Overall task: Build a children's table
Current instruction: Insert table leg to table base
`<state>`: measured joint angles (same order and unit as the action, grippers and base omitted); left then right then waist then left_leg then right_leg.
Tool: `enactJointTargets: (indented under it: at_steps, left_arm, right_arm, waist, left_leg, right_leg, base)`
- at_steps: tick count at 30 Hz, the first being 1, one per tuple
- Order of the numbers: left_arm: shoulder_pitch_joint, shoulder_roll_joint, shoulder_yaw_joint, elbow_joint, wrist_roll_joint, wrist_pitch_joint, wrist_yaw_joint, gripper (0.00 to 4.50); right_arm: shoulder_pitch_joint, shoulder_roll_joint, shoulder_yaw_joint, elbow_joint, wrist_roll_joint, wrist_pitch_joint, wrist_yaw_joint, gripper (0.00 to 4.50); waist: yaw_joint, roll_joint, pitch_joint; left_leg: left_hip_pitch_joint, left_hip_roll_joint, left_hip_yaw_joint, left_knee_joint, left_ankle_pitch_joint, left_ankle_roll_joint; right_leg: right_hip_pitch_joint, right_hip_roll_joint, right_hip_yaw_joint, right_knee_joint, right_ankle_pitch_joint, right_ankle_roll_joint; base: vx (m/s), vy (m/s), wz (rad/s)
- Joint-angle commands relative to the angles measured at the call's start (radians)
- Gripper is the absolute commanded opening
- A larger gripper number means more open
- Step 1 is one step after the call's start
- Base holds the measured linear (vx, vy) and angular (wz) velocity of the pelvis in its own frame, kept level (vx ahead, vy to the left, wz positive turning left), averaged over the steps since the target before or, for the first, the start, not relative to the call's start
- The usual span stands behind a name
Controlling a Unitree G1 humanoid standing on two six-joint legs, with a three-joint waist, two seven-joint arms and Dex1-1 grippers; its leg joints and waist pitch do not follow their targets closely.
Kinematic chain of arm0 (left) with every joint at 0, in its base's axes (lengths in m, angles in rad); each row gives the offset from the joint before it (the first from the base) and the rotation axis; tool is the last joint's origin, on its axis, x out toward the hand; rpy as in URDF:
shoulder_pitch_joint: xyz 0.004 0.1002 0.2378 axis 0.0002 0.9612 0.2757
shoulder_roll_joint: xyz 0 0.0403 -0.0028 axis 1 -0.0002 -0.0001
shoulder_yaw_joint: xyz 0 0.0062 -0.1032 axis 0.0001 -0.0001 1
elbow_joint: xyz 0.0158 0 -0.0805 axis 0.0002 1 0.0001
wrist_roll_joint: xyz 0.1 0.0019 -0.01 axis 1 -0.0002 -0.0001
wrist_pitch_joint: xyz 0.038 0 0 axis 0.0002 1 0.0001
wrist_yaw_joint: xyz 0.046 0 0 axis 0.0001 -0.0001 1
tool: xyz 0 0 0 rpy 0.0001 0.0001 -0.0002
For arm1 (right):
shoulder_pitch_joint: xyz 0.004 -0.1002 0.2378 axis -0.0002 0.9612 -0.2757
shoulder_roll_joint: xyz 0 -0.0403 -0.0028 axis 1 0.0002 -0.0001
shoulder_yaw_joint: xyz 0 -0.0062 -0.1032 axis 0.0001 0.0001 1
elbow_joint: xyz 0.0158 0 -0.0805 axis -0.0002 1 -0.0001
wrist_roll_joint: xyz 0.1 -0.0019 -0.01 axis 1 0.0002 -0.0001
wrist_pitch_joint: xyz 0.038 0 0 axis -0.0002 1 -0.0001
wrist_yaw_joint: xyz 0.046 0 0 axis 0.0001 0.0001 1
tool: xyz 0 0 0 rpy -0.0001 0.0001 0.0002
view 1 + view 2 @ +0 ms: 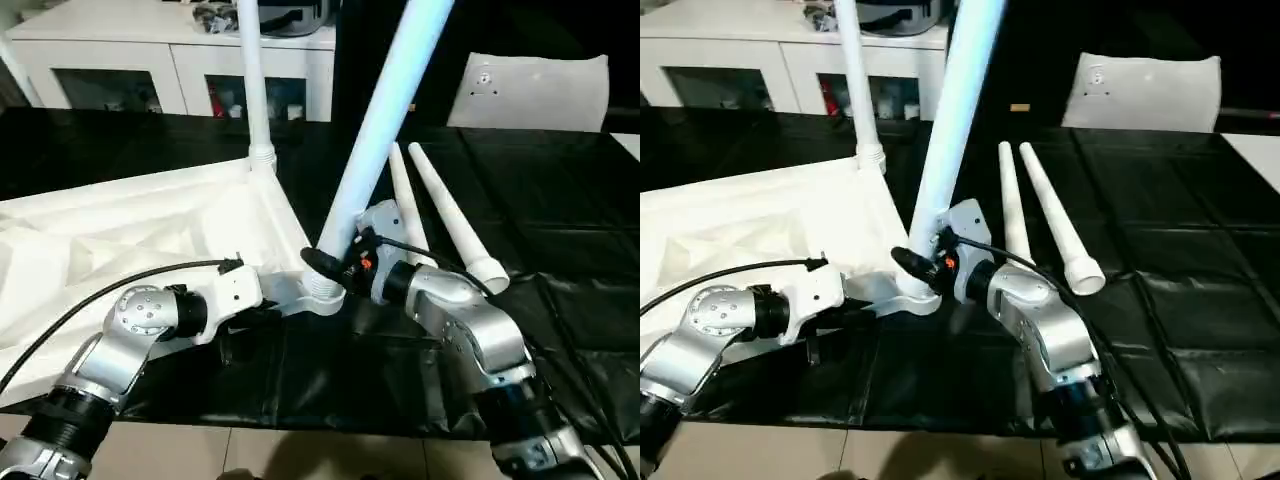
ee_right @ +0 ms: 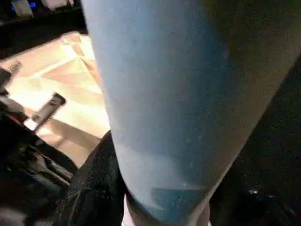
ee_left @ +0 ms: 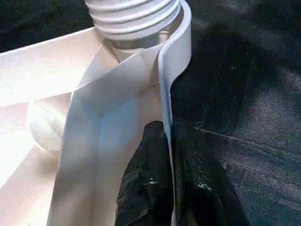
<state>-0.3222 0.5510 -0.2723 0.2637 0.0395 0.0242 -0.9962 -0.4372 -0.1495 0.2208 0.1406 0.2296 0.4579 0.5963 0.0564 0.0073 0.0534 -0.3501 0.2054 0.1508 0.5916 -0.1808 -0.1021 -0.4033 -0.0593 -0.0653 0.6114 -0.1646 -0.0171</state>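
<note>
Two grippers of mine work at the near corner of the upturned tabletop (image 1: 130,225), which lies ribbed side up on the black sheet (image 1: 560,200), stretching from the left toward the middle. My left gripper (image 3: 169,188) has its black fingers pressed together, pinching the thin white side wall of the top just beside the near corner socket (image 1: 322,290); one finger sits inside the wall, the other outside. My right gripper (image 1: 330,265) comes in from the right and clasps the thick lower end of a table leg (image 1: 385,110), its fingers closed on the round shaft. That leg stands in the near corner socket, threaded collar at the rim, and tilts up and to the right.

Farther off, a second leg (image 1: 255,80) stands upright in the far corner socket. Beyond my right arm, two loose legs (image 1: 445,210) lie side by side on the sheet, thin ends pointing away. Beyond them, a white chair stands at the far right, and a white cabinet (image 1: 170,65) stands along the far left.
</note>
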Motion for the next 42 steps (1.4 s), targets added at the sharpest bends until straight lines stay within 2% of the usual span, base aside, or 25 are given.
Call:
enactJointTargets:
  at_steps: [1, 3, 6, 8, 11, 21, 23, 25, 26, 27, 28, 29, 33, 34, 38, 40, 42]
  left_arm:
    - [0.007, -0.034, 0.017, 0.013, -0.072, -0.003, -0.023, 0.00]
    - [0.009, -0.035, 0.026, 0.008, -0.090, -0.005, -0.037, 0.00]
    - [0.012, -0.031, 0.030, 0.008, -0.097, -0.004, -0.045, 0.00]
    - [0.015, -0.029, 0.030, 0.010, -0.097, -0.010, -0.046, 0.00]
    - [0.019, -0.028, 0.032, 0.008, -0.094, -0.011, -0.056, 0.00]
    - [0.018, 0.005, 0.003, 0.013, -0.047, -0.019, -0.084, 0.00]
    - [0.019, 0.012, -0.002, 0.013, -0.039, -0.029, -0.090, 0.00]
    - [0.022, 0.016, -0.006, 0.008, -0.035, -0.035, -0.090, 0.00]
    - [0.022, 0.016, -0.006, 0.008, -0.035, -0.035, -0.090, 0.00]
    - [0.021, 0.014, -0.003, 0.010, -0.036, -0.040, -0.085, 0.00]
    - [0.022, 0.012, -0.001, 0.009, -0.038, -0.042, -0.083, 0.00]
    - [0.021, 0.011, 0.000, 0.007, -0.041, -0.041, -0.084, 0.00]
    - [0.013, 0.023, -0.013, 0.009, -0.033, -0.051, -0.104, 0.00]
    - [0.008, 0.031, -0.021, 0.011, -0.035, -0.063, -0.126, 0.00]
    - [-0.001, 0.046, -0.033, 0.016, -0.049, -0.090, -0.182, 0.00]
    - [-0.019, 0.056, -0.042, 0.029, -0.049, -0.105, -0.223, 0.00]
    - [-0.039, 0.062, -0.049, 0.049, -0.044, -0.119, -0.248, 0.00]
  right_arm:
    - [-0.021, -0.014, 0.016, 0.029, -0.023, -0.021, 0.020, 1.89]
    - [-0.024, -0.022, 0.025, 0.042, -0.036, -0.026, 0.023, 1.89]
    - [-0.027, -0.028, 0.036, 0.055, -0.041, -0.029, 0.038, 1.89]
    - [-0.027, -0.031, 0.042, 0.060, -0.042, -0.025, 0.048, 1.89]
    - [-0.027, -0.033, 0.050, 0.066, -0.042, -0.019, 0.067, 1.89]
    - [-0.064, -0.027, 0.046, 0.146, -0.050, -0.022, 0.090, 1.89]
    - [-0.069, -0.021, 0.035, 0.169, -0.038, -0.023, 0.094, 1.89]
    - [-0.072, -0.024, 0.033, 0.195, -0.041, -0.046, 0.103, 1.89]
    - [-0.072, -0.024, 0.033, 0.195, -0.041, -0.046, 0.103, 1.89]
    - [-0.066, -0.024, 0.039, 0.189, -0.035, -0.045, 0.121, 1.89]
    - [-0.056, -0.024, 0.046, 0.176, -0.026, -0.046, 0.148, 1.89]
    - [-0.051, -0.030, 0.058, 0.166, -0.028, -0.053, 0.166, 1.89]
    - [-0.036, -0.057, 0.112, 0.147, -0.051, -0.083, 0.230, 1.89]
    - [-0.029, -0.068, 0.129, 0.143, -0.052, -0.093, 0.263, 1.89]
    - [-0.016, -0.087, 0.146, 0.149, -0.044, -0.119, 0.333, 1.89]
    - [-0.005, -0.106, 0.163, 0.146, -0.041, -0.132, 0.387, 1.89]
    - [0.011, -0.116, 0.172, 0.135, -0.028, -0.131, 0.422, 1.89]
  waist:
    - [-0.001, -0.004, -0.059]
    - [0.000, -0.013, -0.059]
    - [0.000, -0.007, -0.057]
    - [0.000, -0.012, -0.056]
    - [-0.001, -0.012, -0.056]
    - [-0.003, -0.011, -0.056]
    - [-0.004, -0.007, -0.056]
    - [-0.006, -0.012, -0.056]
    - [-0.006, -0.011, -0.056]
    - [-0.006, -0.009, -0.056]
    - [-0.007, -0.011, -0.057]
    - [-0.007, -0.020, -0.057]
    - [-0.002, -0.014, -0.057]
    - [-0.002, -0.016, -0.057]
    - [0.001, -0.013, -0.060]
    - [0.000, -0.017, -0.061]
    - [0.003, -0.017, -0.061]
  left_leg:
    - [0.001, 0.011, 0.006, -0.073, -0.272, -0.006]
    - [-0.002, 0.011, 0.008, -0.072, -0.258, 0.000]
    - [0.000, 0.012, 0.006, -0.074, -0.269, -0.001]
    - [0.000, 0.011, 0.007, -0.074, -0.274, 0.002]
    - [0.001, 0.011, 0.007, -0.073, -0.274, 0.004]
    - [0.002, 0.012, 0.006, -0.075, -0.286, 0.000]
    - [0.002, 0.012, 0.005, -0.076, -0.295, -0.003]
    - [0.003, 0.013, 0.005, -0.076, -0.303, -0.004]
    - [0.003, 0.013, 0.004, -0.076, -0.306, -0.005]
    - [0.003, 0.013, 0.004, -0.077, -0.308, -0.006]
    - [0.004, 0.013, 0.004, -0.076, -0.314, -0.005]
    - [0.003, 0.014, 0.005, -0.076, -0.309, -0.002]
    - [0.003, 0.015, 0.005, -0.077, -0.301, 0.001]
    - [0.003, 0.016, 0.005, -0.077, -0.304, 0.001]
    - [0.005, 0.018, 0.004, -0.081, -0.325, -0.004]
    - [0.005, 0.018, 0.003, -0.081, -0.337, -0.005]
    - [0.008, 0.018, 0.003, -0.082, -0.351, -0.003]
  right_leg:
    - [0.036, -0.066, 0.047, -0.090, -0.447, -0.099]
    - [0.039, -0.068, 0.046, -0.091, -0.448, -0.098]
    - [0.037, -0.067, 0.046, -0.091, -0.465, -0.090]
    - [0.037, -0.068, 0.046, -0.093, -0.486, -0.082]
    - [0.035, -0.068, 0.046, -0.097, -0.507, -0.073]
    - [0.035, -0.067, 0.046, -0.094, -0.492, -0.085]
    - [0.034, -0.067, 0.045, -0.095, -0.496, -0.086]
    - [0.034, -0.067, 0.045, -0.095, -0.491, -0.088]
    - [0.034, -0.068, 0.045, -0.094, -0.494, -0.089]
    - [0.033, -0.067, 0.045, -0.095, -0.493, -0.090]
    - [0.034, -0.067, 0.045, -0.095, -0.493, -0.090]
    - [0.035, -0.067, 0.046, -0.095, -0.488, -0.090]
    - [0.035, -0.068, 0.046, -0.093, -0.487, -0.089]
    - [0.034, -0.068, 0.047, -0.094, -0.480, -0.091]
    - [0.033, -0.066, 0.047, -0.091, -0.441, -0.105]
    - [0.036, -0.065, 0.046, -0.088, -0.424, -0.115]
    - [0.035, -0.064, 0.047, -0.090, -0.423, -0.117]
  base:
    - [0.000, 0.000, 0.00]
    - [0.000, 0.000, 0.00]
    - [0.000, 0.000, 0.00]
    - [0.000, 0.000, 0.00]
    - [0.000, 0.000, 0.00]
    - [0.000, 0.000, 0.00]
    - [0.000, 0.000, 0.00]
    - [0.000, 0.000, 0.00]
    - [0.000, 0.000, 0.00]
    - [0.000, 0.000, 0.00]
    - [0.000, 0.000, 0.00]
    - [0.000, 0.000, 0.00]
    - [0.000, 0.000, 0.00]
    - [0.000, 0.000, 0.00]
    - [0.000, 0.000, 0.00]
    - [0.000, 0.000, 0.00]
    - [0.000, 0.000, 0.00]
